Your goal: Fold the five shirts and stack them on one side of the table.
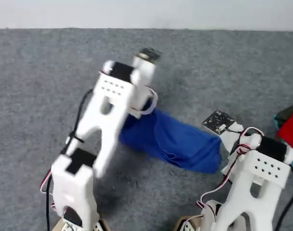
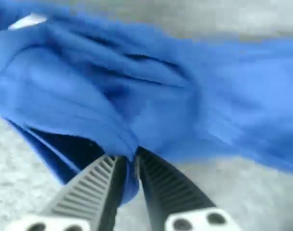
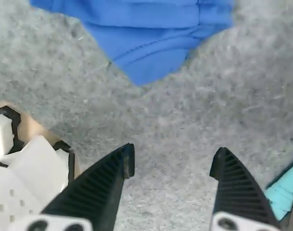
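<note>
A blue shirt (image 1: 173, 139) lies bunched in the middle of the grey carpeted table. My left gripper (image 2: 132, 161) is shut on a fold of the blue shirt (image 2: 151, 91) at its far left end, under the left arm (image 1: 113, 96). My right gripper (image 3: 173, 161) stands open above bare carpet, just short of the near edge of the blue shirt (image 3: 146, 38). In the high view the right arm (image 1: 252, 163) stands to the right of the shirt.
Red fabric (image 1: 291, 127) and a dark and teal piece lie at the table's right edge; a teal corner (image 3: 286, 192) shows by the right gripper. An arm's white base (image 3: 21, 163) sits close by. Grey carpet (image 1: 50, 62) stretches to the left and back.
</note>
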{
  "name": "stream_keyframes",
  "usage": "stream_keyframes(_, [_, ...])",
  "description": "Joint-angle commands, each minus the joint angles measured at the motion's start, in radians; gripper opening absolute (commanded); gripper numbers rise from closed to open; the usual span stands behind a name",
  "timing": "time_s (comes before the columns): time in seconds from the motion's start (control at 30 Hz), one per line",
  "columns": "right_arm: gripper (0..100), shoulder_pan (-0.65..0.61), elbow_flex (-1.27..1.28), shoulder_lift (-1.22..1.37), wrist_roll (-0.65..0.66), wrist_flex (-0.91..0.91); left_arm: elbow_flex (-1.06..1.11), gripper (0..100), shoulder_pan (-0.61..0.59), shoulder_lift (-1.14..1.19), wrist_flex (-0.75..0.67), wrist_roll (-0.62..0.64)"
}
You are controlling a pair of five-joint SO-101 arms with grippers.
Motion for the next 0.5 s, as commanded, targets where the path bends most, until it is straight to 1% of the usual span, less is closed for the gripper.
stream_keyframes(0.0, [26.6, 0.047, -0.006, -0.018, 0.012, -0.012, 0.101, 1, 0.181, -0.189, 0.035, -0.031])
stream_keyframes(0.2, [26.6, 0.16, -0.006, -0.018, 0.015, -0.018, 0.114, 1, 0.382, -0.195, 0.032, -0.021])
stream_keyframes(0.27, [26.6, 0.196, -0.006, -0.018, 0.015, -0.019, 0.105, 1, 0.457, -0.181, 0.032, -0.002])
stream_keyframes(0.47, [26.6, 0.246, 0.04, -0.018, 0.015, -0.038, -0.033, 1, 0.623, -0.069, 0.032, 0.011])
